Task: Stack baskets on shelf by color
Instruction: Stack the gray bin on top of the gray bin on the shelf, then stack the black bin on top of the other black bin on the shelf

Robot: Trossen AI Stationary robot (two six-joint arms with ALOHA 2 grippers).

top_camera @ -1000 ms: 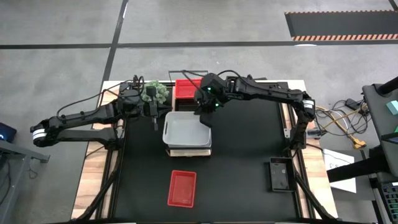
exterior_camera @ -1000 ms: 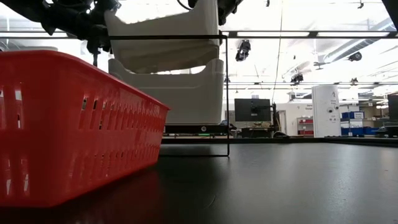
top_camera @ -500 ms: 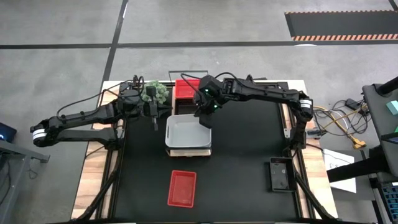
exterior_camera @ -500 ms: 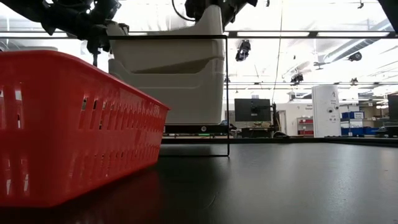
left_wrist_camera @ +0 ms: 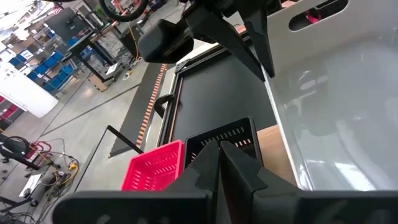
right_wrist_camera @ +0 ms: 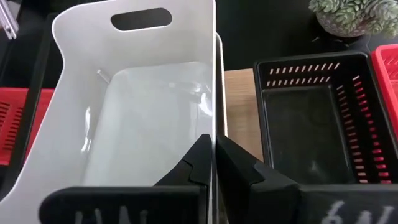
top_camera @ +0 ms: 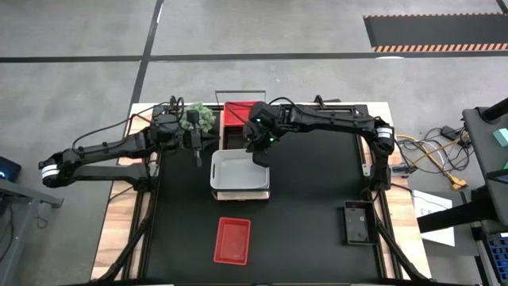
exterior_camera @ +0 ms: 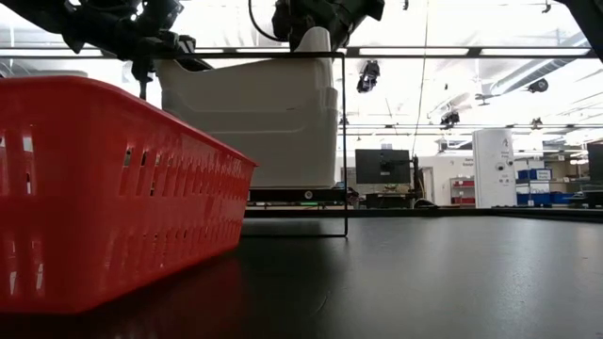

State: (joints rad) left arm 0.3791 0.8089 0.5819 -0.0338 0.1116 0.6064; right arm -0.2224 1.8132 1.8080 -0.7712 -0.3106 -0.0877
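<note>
Right pincer (top_camera: 258, 152) clamped narrow on the wall of the top white basket (top_camera: 238, 169), one finger inside and one outside, as seen from the right wrist. White basket (right_wrist_camera: 137, 112) nested into another white one on the shelf (right_wrist_camera: 239, 102) at mid desk (top_camera: 317, 206). Beside it on the wooden shelf, a black basket (right_wrist_camera: 308, 118), with a red edge just past that. Left pincer (top_camera: 196, 152) held just off the white basket's other side, near the green plant (top_camera: 198, 119); fingers pressed together, gripping nothing. Red basket (top_camera: 242, 114) behind the right arm at the desk's far edge. Another red basket (top_camera: 232, 241) alone on the near desk, filling the low view's left (exterior_camera: 104, 188).
</note>
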